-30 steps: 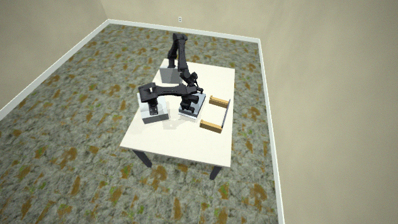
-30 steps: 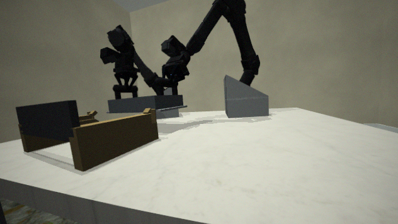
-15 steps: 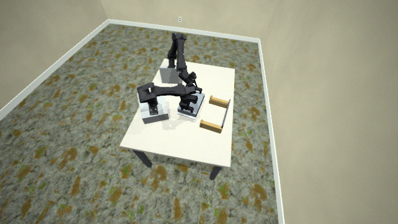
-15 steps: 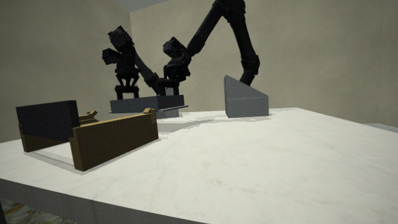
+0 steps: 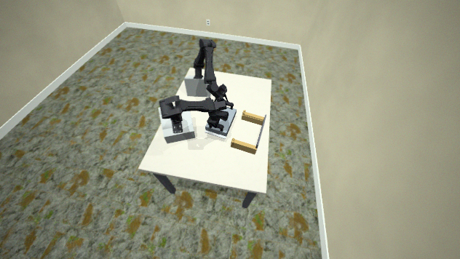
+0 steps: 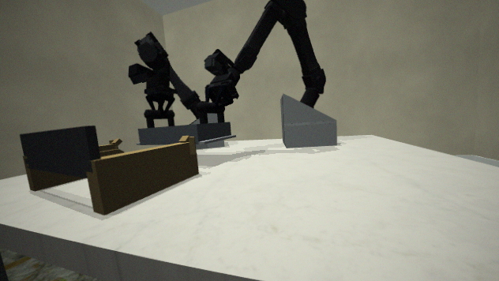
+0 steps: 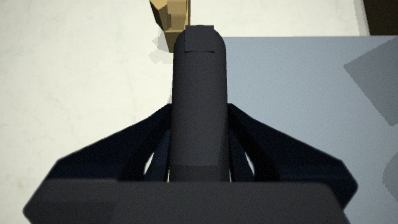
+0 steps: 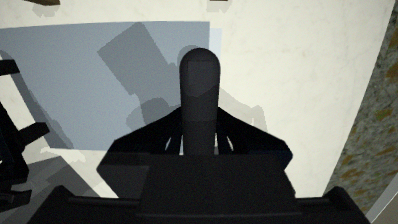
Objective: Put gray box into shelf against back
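The gray box (image 5: 230, 120) (image 6: 178, 134) (image 7: 300, 100) (image 8: 75, 75) is flat and level, low over the white table (image 5: 218, 167) (image 6: 316, 197), a short way in front of the shelf's open end. My left gripper (image 5: 229, 106) (image 6: 213, 118) (image 7: 199, 112) is shut on the box's far edge. My right gripper (image 5: 215, 127) (image 6: 159, 120) (image 8: 199, 112) is shut on its near edge. The shelf has two wooden rails (image 5: 253, 117) (image 5: 244, 145) (image 6: 146, 170) and a dark back plate (image 5: 260, 131) (image 6: 59, 147). One rail end (image 7: 172, 15) shows just ahead of the left finger.
A gray wedge-shaped arm base (image 5: 196, 87) (image 6: 308, 122) stands behind the box. The other arm's base block (image 5: 178, 129) stands beside it. The table's edge and the floor (image 8: 370, 150) lie to the right of my right gripper.
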`<state>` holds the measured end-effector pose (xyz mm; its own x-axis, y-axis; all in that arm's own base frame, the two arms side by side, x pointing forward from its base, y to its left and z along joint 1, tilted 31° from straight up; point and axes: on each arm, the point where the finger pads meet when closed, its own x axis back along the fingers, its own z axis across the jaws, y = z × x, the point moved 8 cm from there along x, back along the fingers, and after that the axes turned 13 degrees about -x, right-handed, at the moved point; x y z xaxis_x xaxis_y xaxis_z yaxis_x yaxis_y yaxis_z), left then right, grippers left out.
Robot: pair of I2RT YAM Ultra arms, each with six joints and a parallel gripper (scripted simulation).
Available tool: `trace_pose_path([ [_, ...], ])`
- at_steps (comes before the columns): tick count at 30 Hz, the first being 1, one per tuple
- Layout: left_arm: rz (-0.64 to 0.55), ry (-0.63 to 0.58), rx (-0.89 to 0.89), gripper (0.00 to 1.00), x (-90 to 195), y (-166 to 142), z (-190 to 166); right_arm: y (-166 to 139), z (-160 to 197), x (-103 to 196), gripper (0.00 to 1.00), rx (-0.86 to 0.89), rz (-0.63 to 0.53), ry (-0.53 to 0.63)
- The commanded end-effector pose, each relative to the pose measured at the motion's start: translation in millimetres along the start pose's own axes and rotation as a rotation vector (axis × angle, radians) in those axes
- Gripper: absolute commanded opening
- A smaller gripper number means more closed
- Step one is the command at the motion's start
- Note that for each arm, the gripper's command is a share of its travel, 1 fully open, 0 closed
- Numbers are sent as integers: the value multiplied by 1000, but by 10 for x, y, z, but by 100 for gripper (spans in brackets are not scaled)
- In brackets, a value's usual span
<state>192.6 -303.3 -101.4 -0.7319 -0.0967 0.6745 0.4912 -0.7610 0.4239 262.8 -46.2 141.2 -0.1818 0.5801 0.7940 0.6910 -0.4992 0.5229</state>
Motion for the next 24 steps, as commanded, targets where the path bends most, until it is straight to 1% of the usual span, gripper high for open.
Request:
trace_pose_path([
  [1, -121, 10, 41, 14, 170, 398, 9, 203, 131, 210, 14, -18, -81, 95],
  [4, -110, 20, 68, 14, 88, 449, 89, 201, 139, 192, 14, -11, -75, 89],
  [5, -120, 12, 57, 14, 125, 452, 43, 187, 158, 155, 14, 0, -64, 79],
  [6, -126, 9, 52, 14, 154, 450, 14, 207, 140, 189, 14, -12, -74, 87],
  [8, -126, 9, 52, 14, 154, 450, 14, 207, 140, 189, 14, -12, -74, 87],
  [9, -111, 16, 41, 14, 105, 392, 32, 167, 142, 122, 14, 7, -52, 68],
  [10, -116, 19, 64, 14, 81, 469, 74, 205, 160, 146, 14, 5, -59, 75],
  [12, -128, 12, 58, 14, 104, 490, 31, 237, 106, 182, 14, -8, -69, 81],
  [13, -135, 11, 52, 14, 118, 502, 8, 280, 69, 158, 14, -22, -66, 70],
  [14, -128, 19, 59, 14, 77, 512, 42, 229, 132, 87, 14, 13, -49, 47],
  [15, -111, 22, 55, 14, 47, 460, 72, 255, 107, 175, 14, -4, -68, 72],
  [17, -136, 12, 57, 14, 110, 514, -9, 305, 84, 240, 14, -19, -99, 71],
  [18, -120, 15, 34, 14, 52, 424, -60, 288, 77, 229, 14, -15, -96, 67],
  [19, -119, 13, 34, 14, 66, 419, -38, 314, 81, 246, 14, -20, -101, 71],
  [20, -126, 11, 40, 14, 88, 456, -27, 306, 80, 240, 14, -17, -98, 71],
  [22, -118, 21, 62, 14, 29, 512, 56, 306, 82, 234, 14, -17, -94, 72],
  [24, -128, 14, 53, 14, 76, 504, 7, 320, 85, 242, 14, -21, -97, 74],
])
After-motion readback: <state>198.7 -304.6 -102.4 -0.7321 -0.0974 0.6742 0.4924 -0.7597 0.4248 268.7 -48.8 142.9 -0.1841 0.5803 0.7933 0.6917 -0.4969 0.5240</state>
